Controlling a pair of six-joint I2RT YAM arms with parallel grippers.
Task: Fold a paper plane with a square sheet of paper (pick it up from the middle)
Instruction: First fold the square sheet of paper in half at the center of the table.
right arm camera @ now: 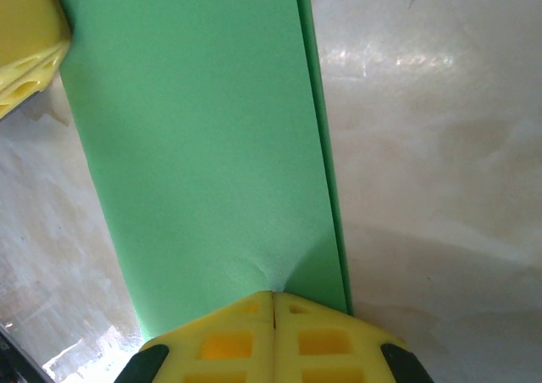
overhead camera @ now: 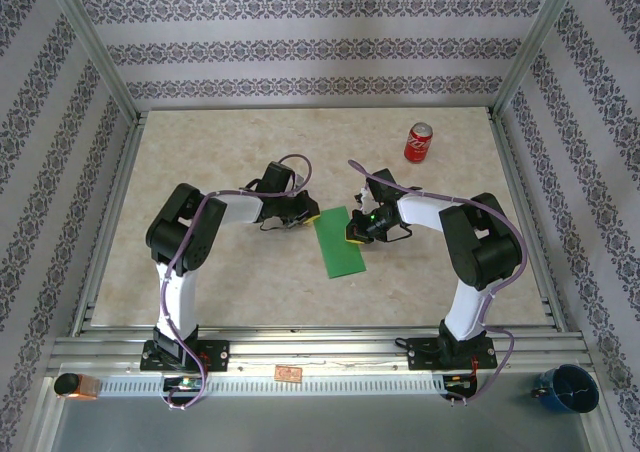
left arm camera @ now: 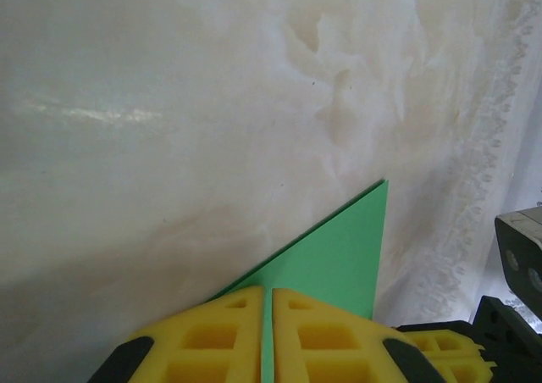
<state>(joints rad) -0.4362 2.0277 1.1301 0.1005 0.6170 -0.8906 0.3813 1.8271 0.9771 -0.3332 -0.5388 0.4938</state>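
Over the table [overhead camera: 200, 282], right tool [right arm camera: 273, 298] alone pinches the one green sheet [right arm camera: 203, 146].

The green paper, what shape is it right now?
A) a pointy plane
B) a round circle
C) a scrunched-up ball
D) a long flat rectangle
D: seen from above, the green paper is a long flat rectangle with straight sides and no pointed nose.

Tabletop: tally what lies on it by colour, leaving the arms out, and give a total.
Green: 1, the sheet of paper
Red: 1, the soda can
Total: 2
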